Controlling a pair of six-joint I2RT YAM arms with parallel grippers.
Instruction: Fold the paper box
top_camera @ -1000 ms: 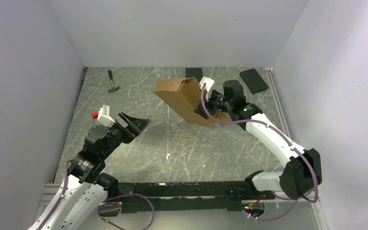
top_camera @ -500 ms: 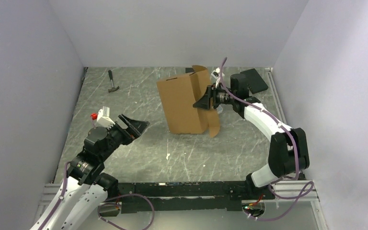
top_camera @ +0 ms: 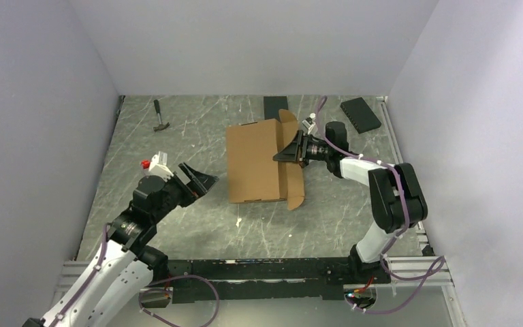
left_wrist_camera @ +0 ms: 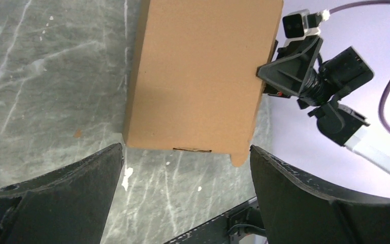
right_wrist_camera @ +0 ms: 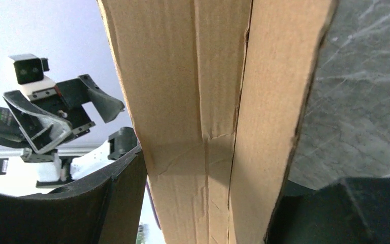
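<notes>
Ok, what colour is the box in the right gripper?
Plain brown; the paper box shows best in left wrist view.

Plain brown corrugated cardboard paper box (top_camera: 255,160) (left_wrist_camera: 198,76) (right_wrist_camera: 203,101): partly folded into a shallow rectangular form, broad plain face up, held in the right gripper above the grey marbled table (top_camera: 177,136) just right of centre. The right-hand flap stands loose, with a rounded tab at its near corner. There is a small slot in the near edge.
</notes>
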